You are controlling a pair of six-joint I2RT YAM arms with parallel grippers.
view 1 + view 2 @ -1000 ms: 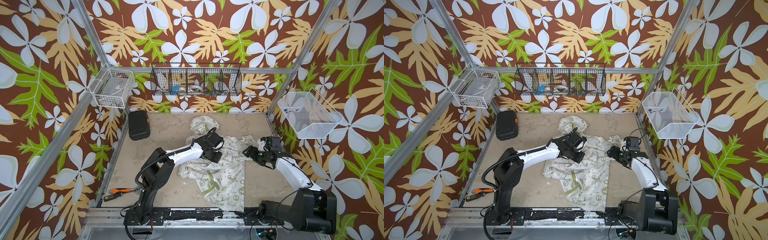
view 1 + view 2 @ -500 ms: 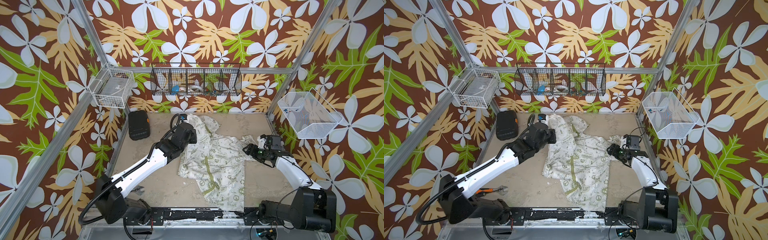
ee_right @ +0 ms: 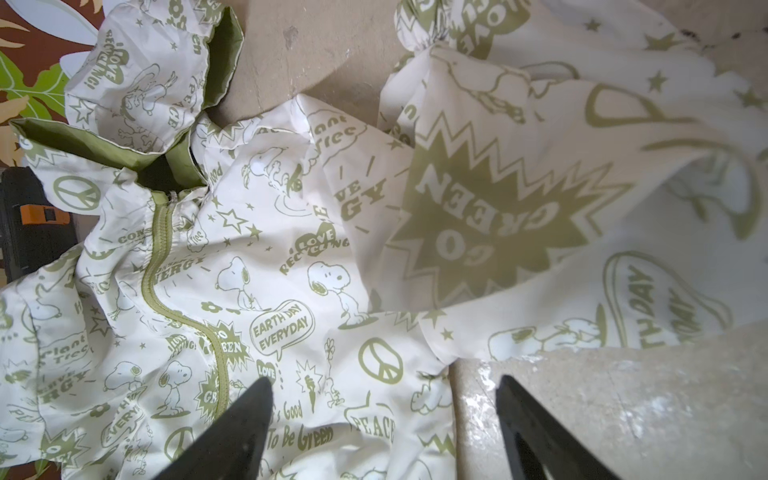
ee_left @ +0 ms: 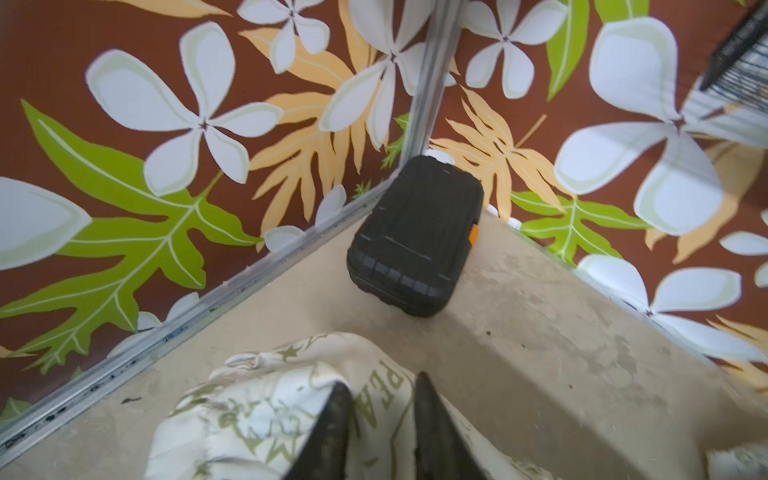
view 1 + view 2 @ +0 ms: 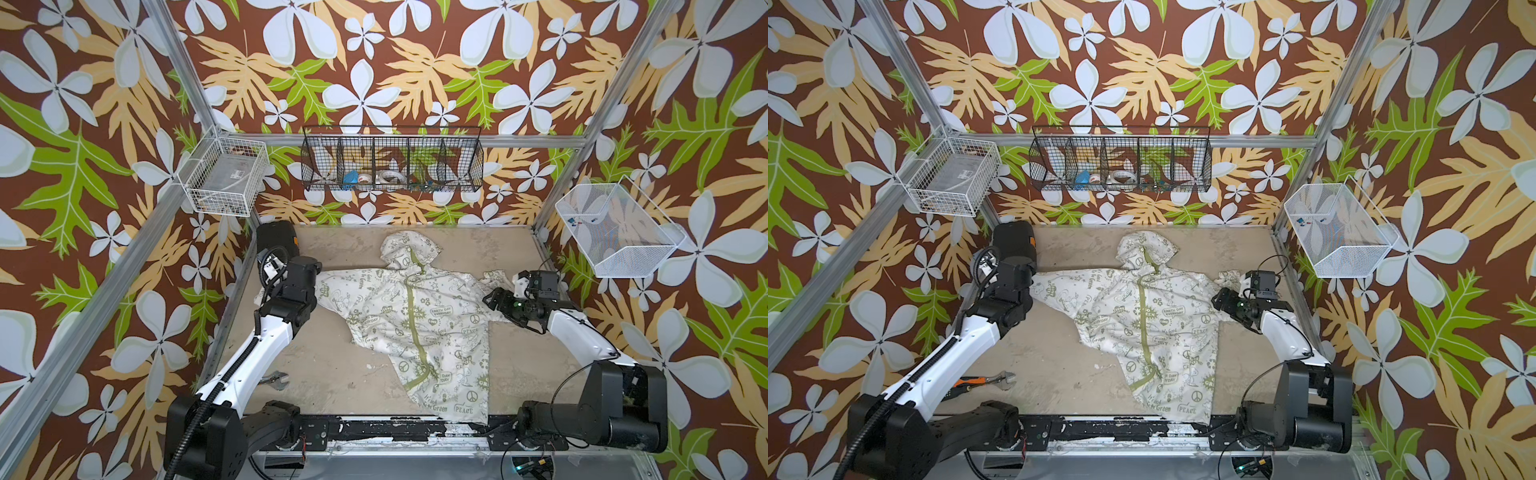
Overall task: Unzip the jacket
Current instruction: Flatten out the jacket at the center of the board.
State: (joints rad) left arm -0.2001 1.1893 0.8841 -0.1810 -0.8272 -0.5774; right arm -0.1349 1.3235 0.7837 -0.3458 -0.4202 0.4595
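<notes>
**A:** Where is the jacket (image 5: 419,328)?

**B:** It lies front-up in the middle of the worktop (image 5: 332,365). The hood points to the far wall and the hem hangs over the near edge. Both top views show that.

**A:** And the zipper (image 5: 412,316)?

**B:** From above it's just an olive line down the front. The right wrist view shows more: the teeth are joined right up to the collar, with the slider (image 3: 172,195) at the top. It also shows green lining inside the hood.

**A:** What about the left fingers (image 4: 332,428)?

**B:** From above the wrist hides them. The left wrist view shows them parted a little over the end of the sleeve. Printed cloth shows in the gap and nothing is pinched. Beyond them a black case (image 4: 415,245) sits in the far-left corner.

**A:** And the right fingers (image 3: 232,428)?

**B:** They're spread wide and hold nothing. One is over the jacket's front, the other over bare worktop beside its edge.

**A:** How are the arms posed?

**B:** The left arm stretches from its near-left base to the far left, with its wrist above the left sleeve. The right arm rises from the near right and bends left, its fingers pointing at the right sleeve. A wrench (image 5: 984,380) lies near left, its orange handle partly behind the left arm.
</notes>
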